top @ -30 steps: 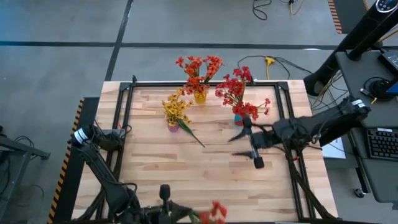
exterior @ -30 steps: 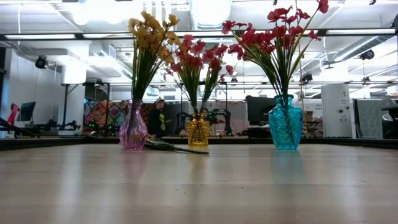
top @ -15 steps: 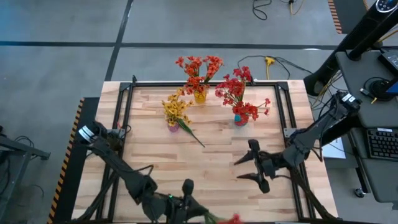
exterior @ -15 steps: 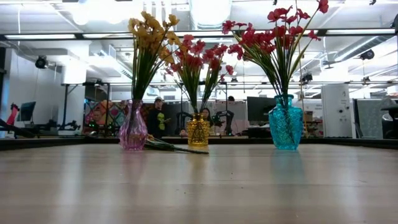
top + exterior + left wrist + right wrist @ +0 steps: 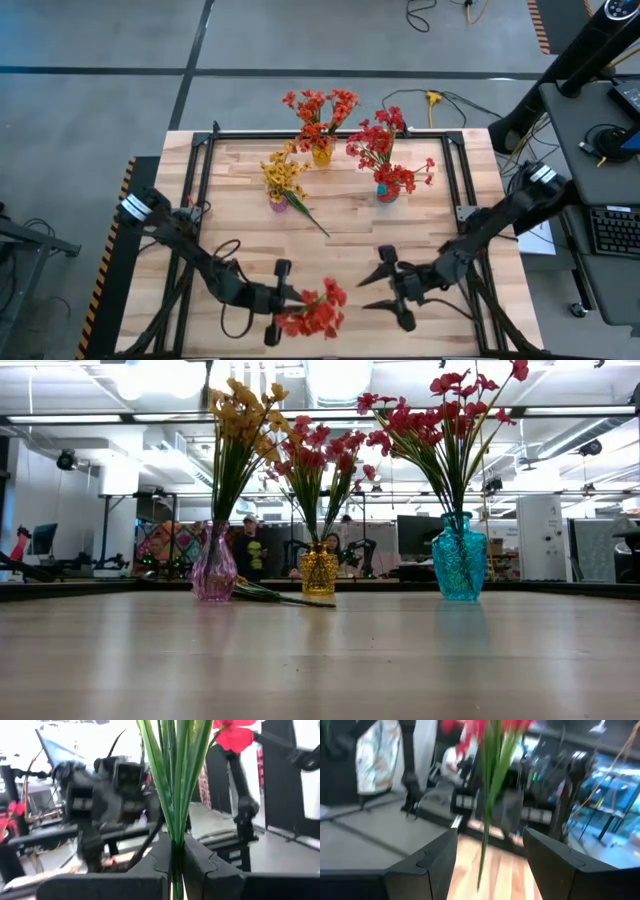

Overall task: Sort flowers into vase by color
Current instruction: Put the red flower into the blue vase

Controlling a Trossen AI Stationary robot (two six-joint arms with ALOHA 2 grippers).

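Your left gripper (image 5: 276, 300) clamps the red flower (image 5: 315, 312), stem running toward 3 o'clock, facing the spread-open, empty right gripper (image 5: 385, 290).

Even, shadowless overhead light fills my top-down view. At table height, bright ceiling strip lights (image 5: 300, 418) glare white and the near pale wooden tabletop (image 5: 320, 670) looks soft. Both my wrist views smear with blur.

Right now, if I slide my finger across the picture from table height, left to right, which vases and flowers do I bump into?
Pink vase holding yellow flowers → amber vase holding orange-red flowers → blue vase holding red flowers.
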